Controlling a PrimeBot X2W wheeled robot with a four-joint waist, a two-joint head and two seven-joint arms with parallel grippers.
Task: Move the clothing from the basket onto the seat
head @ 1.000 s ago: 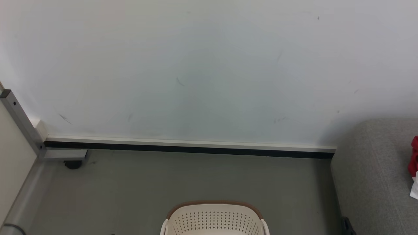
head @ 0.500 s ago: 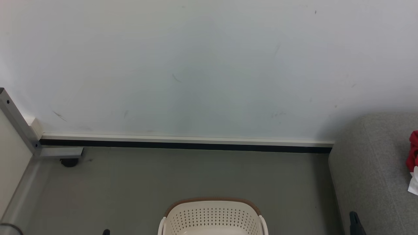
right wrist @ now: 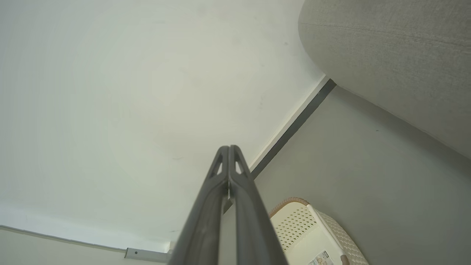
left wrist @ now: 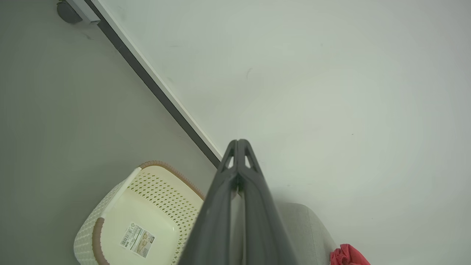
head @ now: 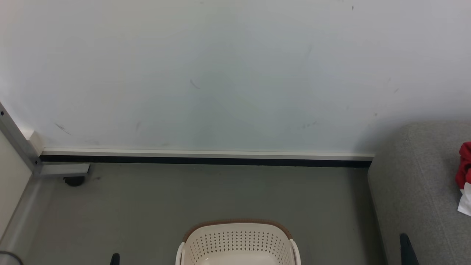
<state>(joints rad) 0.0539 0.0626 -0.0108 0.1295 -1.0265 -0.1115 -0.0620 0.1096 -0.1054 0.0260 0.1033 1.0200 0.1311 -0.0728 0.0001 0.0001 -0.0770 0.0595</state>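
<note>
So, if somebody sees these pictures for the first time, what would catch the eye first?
The bright red clothing on the grey seat, at the head view's right edge, stands out most against the pale wall. Next is the cream basket on the floor at bottom centre, its visible bottom bare but for a paper sticker. The left gripper and right gripper are both shut.

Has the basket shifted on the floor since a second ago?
No. The basket keeps its gap to the baseboard; both slid up the head view together, so the camera moved.
</note>
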